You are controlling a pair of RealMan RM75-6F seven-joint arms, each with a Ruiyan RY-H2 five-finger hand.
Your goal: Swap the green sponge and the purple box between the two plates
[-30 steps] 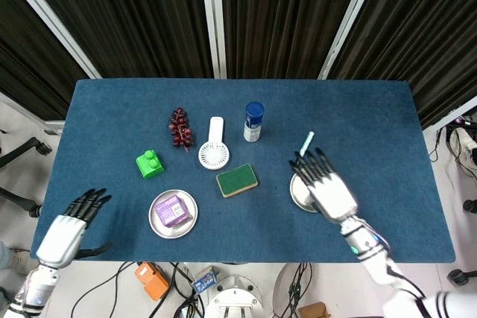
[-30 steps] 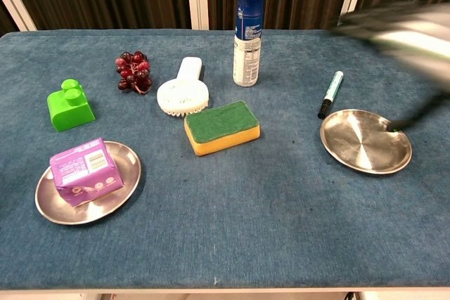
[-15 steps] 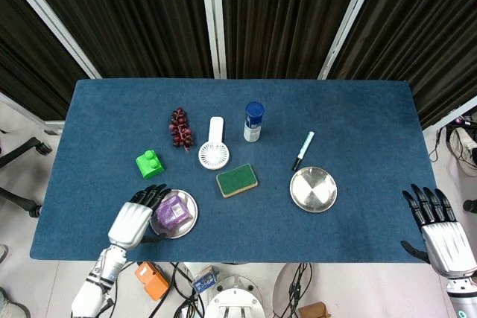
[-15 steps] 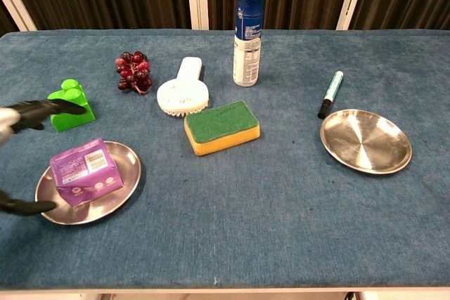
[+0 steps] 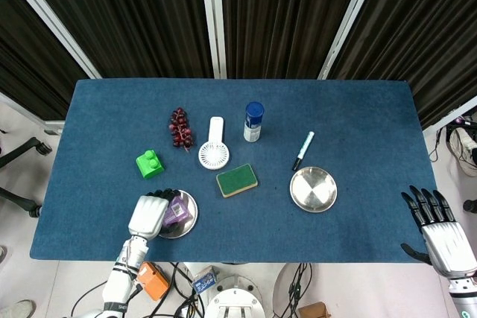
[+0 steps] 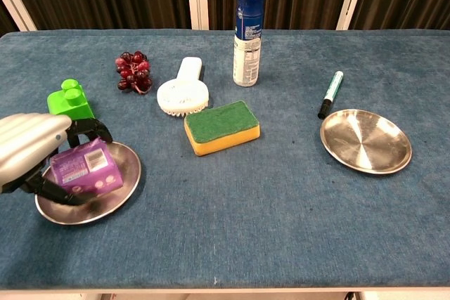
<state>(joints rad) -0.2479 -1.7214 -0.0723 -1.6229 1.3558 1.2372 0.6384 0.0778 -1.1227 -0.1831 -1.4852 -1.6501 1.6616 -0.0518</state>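
Note:
The purple box (image 6: 86, 166) lies on the left steel plate (image 6: 116, 194) at the near left. My left hand (image 6: 31, 149) wraps around it, fingers on its far side and thumb on its near side. From above, the left hand (image 5: 151, 216) covers only the left part of the purple box (image 5: 179, 210) and the left plate (image 5: 191, 217). The green sponge (image 5: 237, 180), yellow beneath, rests on the cloth between the plates, seen in the chest view as the sponge (image 6: 221, 126). The right plate (image 5: 313, 189) is bare, as is the right plate (image 6: 365, 140). My right hand (image 5: 440, 232) hangs off the table's right edge, fingers spread, holding nothing.
A green toy block (image 6: 69, 100) stands just behind the left plate. Dark grapes (image 6: 132, 70), a white hand fan (image 6: 183, 91) and a blue spray can (image 6: 249, 26) stand further back. A marker (image 6: 330, 93) lies beside the right plate's far rim.
My left hand moved right from the table's near-left corner onto the left plate and closed around the purple box. My right hand withdrew from over the right plate to beyond the table's right edge.

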